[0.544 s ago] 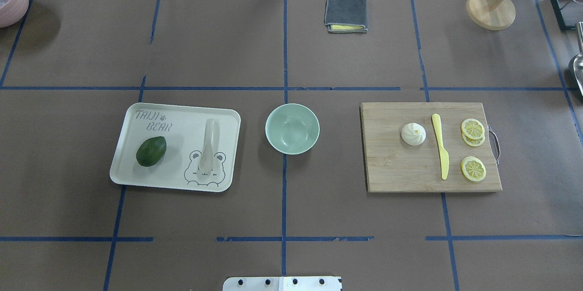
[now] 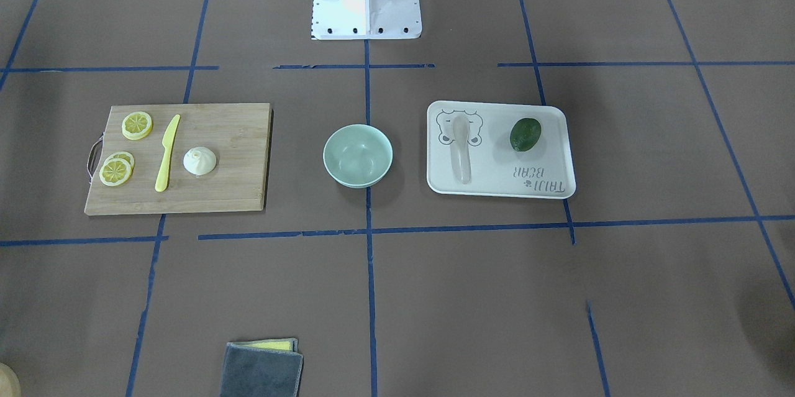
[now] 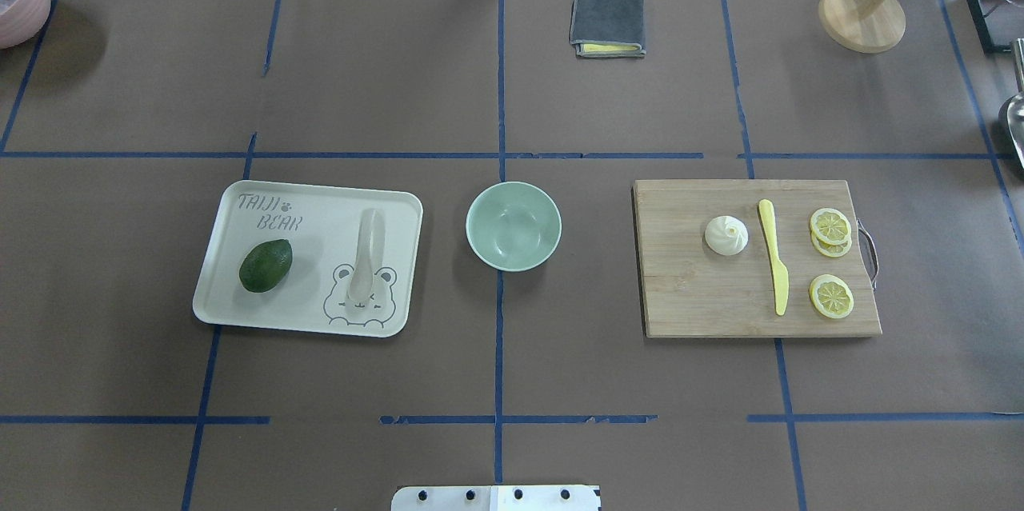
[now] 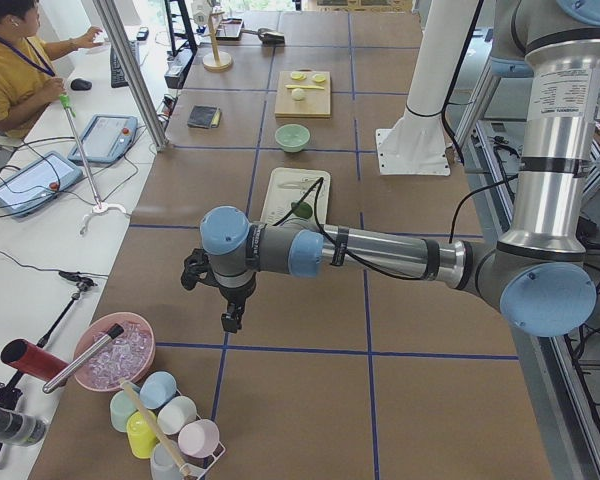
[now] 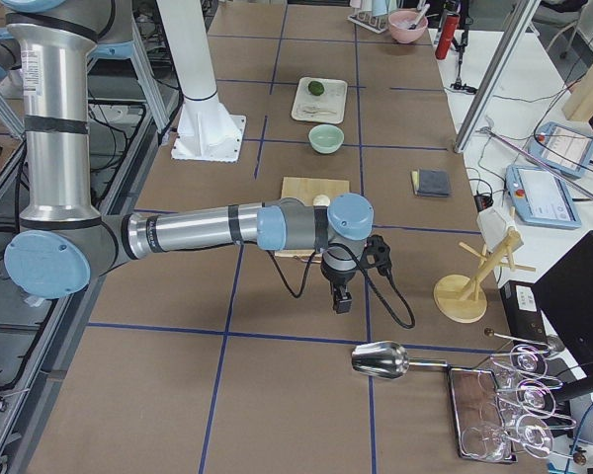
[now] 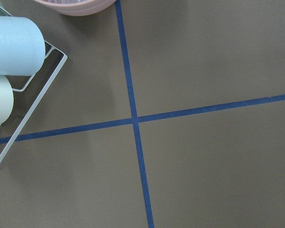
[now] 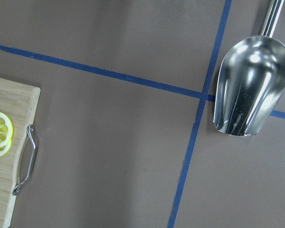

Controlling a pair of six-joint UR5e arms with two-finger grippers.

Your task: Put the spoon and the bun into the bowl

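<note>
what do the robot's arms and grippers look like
The left arm and right arm are silver tubes joined by grey joints with round light blue caps. The left gripper and right gripper are small and black, each fed by a loose black cable along the forearm. A small printed label marks the upright tube.

- Found the bowl [image 3: 514, 225] pale mint green, plain.
- Found the spoon [image 3: 366, 255] off-white, the bun [image 3: 726, 235] white.
- Found the tray [image 3: 320, 235] cream, printed with a grey bear outline and lettering.
- Found the avocado [image 3: 266, 265] dark green.
- Found the knife [image 3: 774, 255] and lemon slices [image 3: 831, 296] yellow.
</note>
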